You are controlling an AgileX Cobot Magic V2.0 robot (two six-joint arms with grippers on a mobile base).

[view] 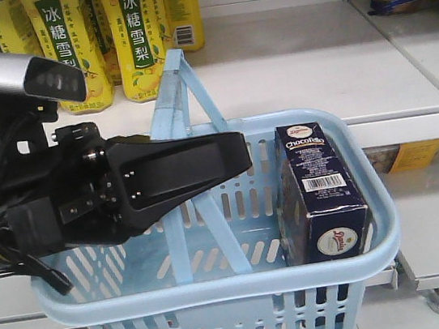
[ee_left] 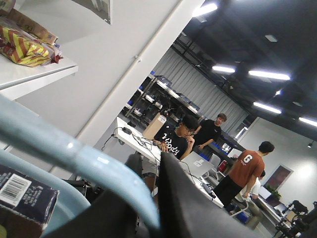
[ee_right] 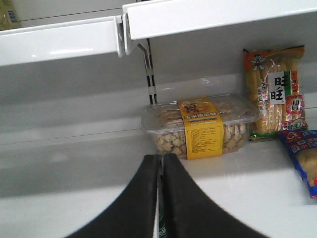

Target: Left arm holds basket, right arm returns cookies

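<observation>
Left tool grips the basket handles; cookies upright inside; right tool clenched.

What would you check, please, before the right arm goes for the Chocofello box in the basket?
1. Left gripper on the basket handles, handles raised: ok.
2. Basket level in front of the shelf: ok.
3. Cookies upright at the basket's right end, top unobstructed: ok.
4. Right gripper open for the grasp: not ok, jaws nearly together.
5. Right gripper aimed at the box: not ok, it faces a shelf with a clear snack tub.
6. Free shelf spot for the box: cannot tell.
</observation>
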